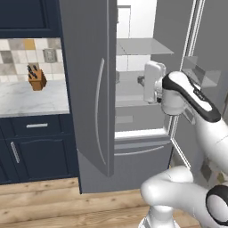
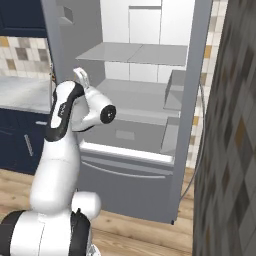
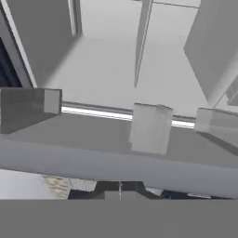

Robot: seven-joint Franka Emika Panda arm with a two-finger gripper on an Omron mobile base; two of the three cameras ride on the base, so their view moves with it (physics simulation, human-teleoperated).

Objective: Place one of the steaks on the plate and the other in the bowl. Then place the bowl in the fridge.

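In the left base view the fridge stands open, its grey door swung toward the left, and the white arm reaches in over the middle shelf; a knife block sits on the marble bench far to the left. In the right base view the same arm bends toward the fridge's pale shelves, above the lower drawer. In the hand view the gripper looks at the shelf edges with its fingers pressed together on nothing. Bowl, plate and steaks are nowhere to be made out here. As a judgement, such a bowl would be stiff, smooth, breakable and fairly light, best pinched at its flared rim.
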